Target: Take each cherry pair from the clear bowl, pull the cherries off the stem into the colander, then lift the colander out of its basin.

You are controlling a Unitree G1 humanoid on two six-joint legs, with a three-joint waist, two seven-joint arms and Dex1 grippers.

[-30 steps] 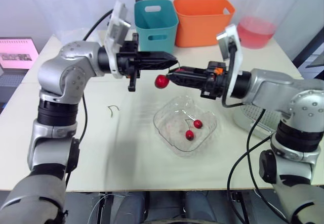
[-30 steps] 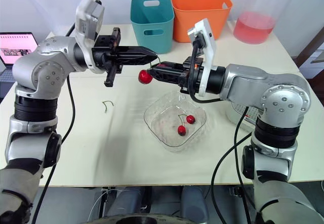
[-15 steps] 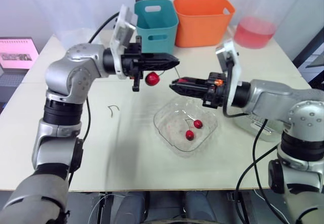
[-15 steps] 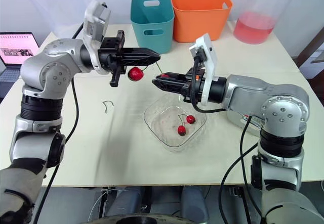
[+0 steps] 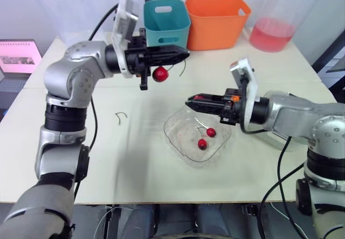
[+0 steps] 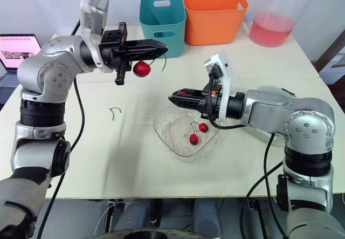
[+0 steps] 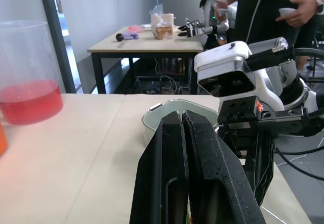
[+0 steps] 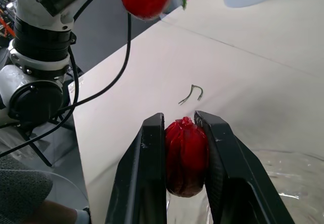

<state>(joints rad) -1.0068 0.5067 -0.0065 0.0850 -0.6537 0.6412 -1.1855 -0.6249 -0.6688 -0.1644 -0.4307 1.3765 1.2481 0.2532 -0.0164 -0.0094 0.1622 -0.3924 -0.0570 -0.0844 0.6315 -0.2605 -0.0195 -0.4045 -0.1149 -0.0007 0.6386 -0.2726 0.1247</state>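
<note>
Roughly midway through the job, the right gripper (image 6: 172, 96) is clamped on a freed cherry (image 8: 186, 155), its two black fingers (image 8: 150, 173) pinching the fruit from both sides well above the far rim of the clear bowl (image 5: 178, 142). Opposite and higher, well apart from it, the left gripper (image 5: 185, 52) has its fingers pressed flat together on a green stem (image 5: 181, 66), and a hanging cherry (image 5: 159, 74) dangles beneath them over the table (image 5: 108, 158).

By the look of it, this pair has just been split: one cherry is off, the other has yet to be pulled. Neither has reached the colander (image 7: 152, 114), which sits in its basin on the robot's right, largely hidden behind the right arm. Whether any fruit already lies inside it cannot be made out.

One more cherry pair (image 5: 206, 137) waits, joined at the stem, in the bottom of the bowl. A bare stem (image 5: 121, 117) lying on the table to the left suggests at least one earlier pair has been dealt with. Lifting the colander out comes last and has not begun.

Behind the arms stand a teal bin (image 5: 166, 26), an orange bin (image 5: 217, 20) and a jug of red liquid (image 5: 272, 33).
</note>
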